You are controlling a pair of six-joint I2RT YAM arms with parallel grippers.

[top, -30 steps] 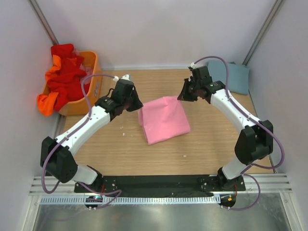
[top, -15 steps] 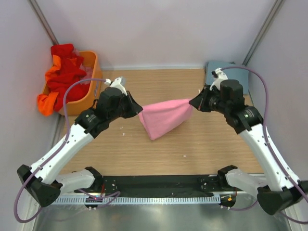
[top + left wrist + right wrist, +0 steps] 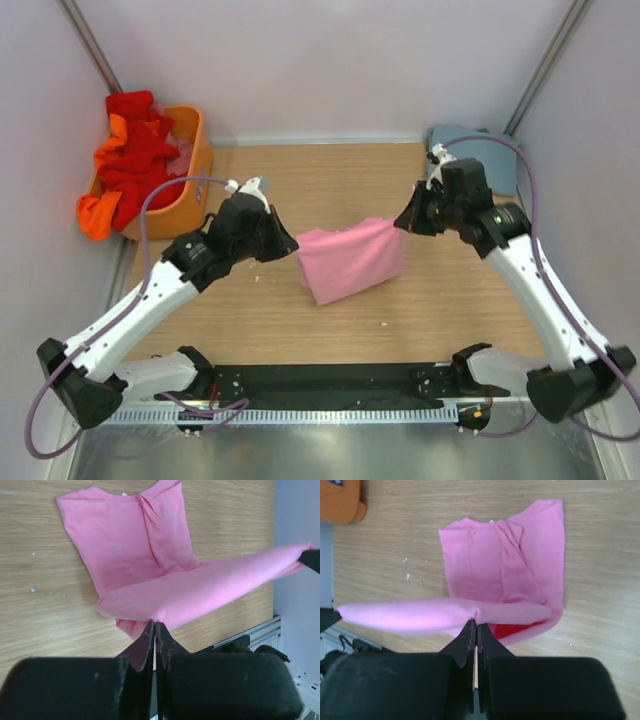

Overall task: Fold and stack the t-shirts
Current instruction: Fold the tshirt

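light: bright, even, diffuse | shadows: soft, faint | glare: none | focus: sharp

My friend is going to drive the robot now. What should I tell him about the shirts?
Left gripper: shut on the pink t-shirt, one end of its lifted fold.
Right gripper: shut on the other end.
Its lower part lies on the table; fold not laid down yet.
Grey-blue t-shirt: far right corner, looks folded.
Red and orange t-shirts: heaped in the orange basket, left to fold and stack.

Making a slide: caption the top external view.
Mid-fold: left gripper and right gripper hold up the pink t-shirt over the table.
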